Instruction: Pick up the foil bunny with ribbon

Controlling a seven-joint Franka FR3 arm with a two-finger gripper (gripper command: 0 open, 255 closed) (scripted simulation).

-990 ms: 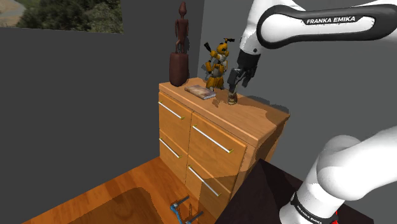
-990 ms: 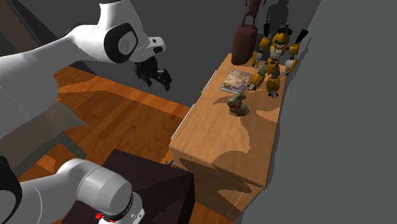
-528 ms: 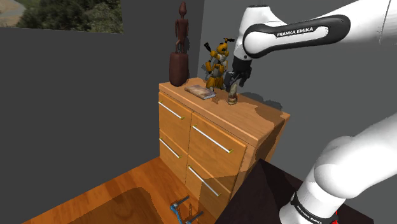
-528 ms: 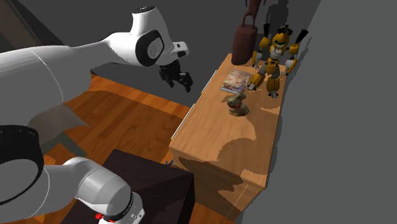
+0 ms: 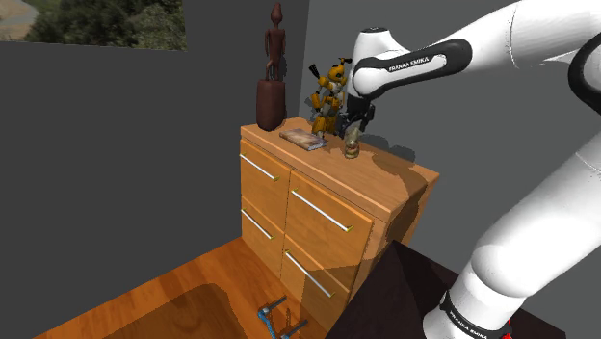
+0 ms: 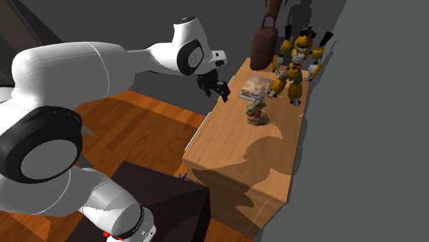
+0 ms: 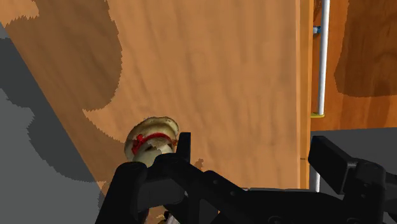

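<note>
The foil bunny (image 5: 352, 146) is a small pale gold figure with a red ribbon, standing on the wooden dresser top (image 5: 390, 178). In the second exterior view the bunny (image 6: 257, 113) stands mid-top, and my black gripper (image 6: 218, 89) hovers over the dresser's front edge, off to that view's left of it. In the shoulder view the gripper (image 5: 356, 120) hangs just above the bunny. In the wrist view the gripper (image 7: 257, 159) is open, its fingers (image 7: 184, 147) wide apart. The bunny (image 7: 151, 140) sits just outside one finger, not between them.
A dark brown carved statue (image 5: 273, 91) and an orange-yellow robot toy (image 5: 330, 96) stand at the dresser's back by the grey wall. A flat book (image 5: 303, 140) lies near the bunny. Drawer handles (image 7: 321, 57) line the front. A blue tool (image 5: 274, 318) lies on the wooden floor.
The arm has swung toward the dresser, carrying the gripper from out over the floor to the dresser's front edge, closer to the bunny. The fingers stayed open. The bunny has not moved.
</note>
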